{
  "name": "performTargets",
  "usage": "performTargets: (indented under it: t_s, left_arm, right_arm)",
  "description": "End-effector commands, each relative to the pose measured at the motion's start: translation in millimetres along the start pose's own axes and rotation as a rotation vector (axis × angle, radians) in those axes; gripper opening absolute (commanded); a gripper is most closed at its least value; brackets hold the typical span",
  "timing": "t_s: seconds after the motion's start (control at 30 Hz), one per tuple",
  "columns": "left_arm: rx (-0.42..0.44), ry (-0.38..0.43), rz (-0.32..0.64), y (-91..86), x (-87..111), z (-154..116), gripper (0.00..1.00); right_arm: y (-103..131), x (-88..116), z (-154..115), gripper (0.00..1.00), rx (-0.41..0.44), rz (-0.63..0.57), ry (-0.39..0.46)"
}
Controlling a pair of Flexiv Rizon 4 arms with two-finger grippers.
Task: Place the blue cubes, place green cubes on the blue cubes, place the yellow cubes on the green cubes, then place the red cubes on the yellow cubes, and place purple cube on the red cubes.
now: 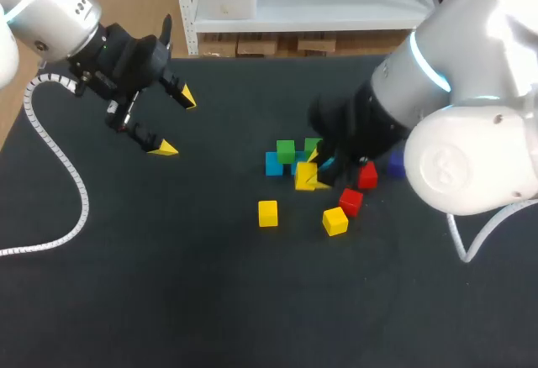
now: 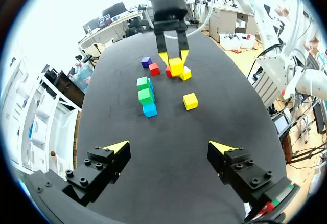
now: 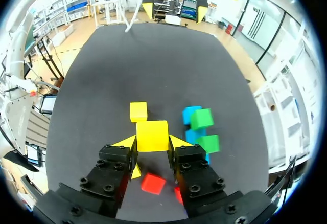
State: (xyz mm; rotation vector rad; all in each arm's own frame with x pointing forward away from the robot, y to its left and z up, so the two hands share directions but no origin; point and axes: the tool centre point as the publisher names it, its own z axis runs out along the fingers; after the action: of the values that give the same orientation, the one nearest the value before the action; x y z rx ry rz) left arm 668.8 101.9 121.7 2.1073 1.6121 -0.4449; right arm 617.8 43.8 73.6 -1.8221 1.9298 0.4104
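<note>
- Most cubes sit on the black table, bunched right of its middle.
- Your left gripper hangs over the table's far left part, its fingers spread wide and holding nothing.
- Your right gripper is at the bunch, its fingers pressed from both sides on a yellow cube.
- Two green cubes appear to rest on blue cubes, just beside the held one, and are probably where it belongs.
- Loose on the table are two more yellow cubes, two red cubes, and a purple cube nearer the right edge.
- All look like small, rigid, light blocks with smooth, bright faces, so they are probably slick. Take each by opposite flat sides, centred, so it lands square.
</note>
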Motion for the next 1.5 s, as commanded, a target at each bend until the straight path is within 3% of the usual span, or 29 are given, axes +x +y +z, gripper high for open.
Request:
performTargets:
  t_s: [0.03,0.53,1.07,1.5]
  left_arm:
    - [0.000,-0.001,0.002,0.2,0.9,-0.3,1.00]
    - [0.000,-0.001,0.002,0.2,0.9,-0.3,1.00]
    - [0.000,-0.001,0.002,0.2,0.9,-0.3,1.00]
    - [0.000,-0.001,0.002,0.2,0.9,-0.3,1.00]
  right_arm:
    - [-7.0,-6.2,-15.2,0.00,0.033,-0.003,0.038]
    - [-55.7,-15.3,-8.3,0.00,0.086,-0.006,0.101]
    - [-72.9,-5.7,8.3,0.00,0.085,-0.012,0.162]
    - [-80.6,0.3,22.2,0.00,0.084,0.006,0.146]
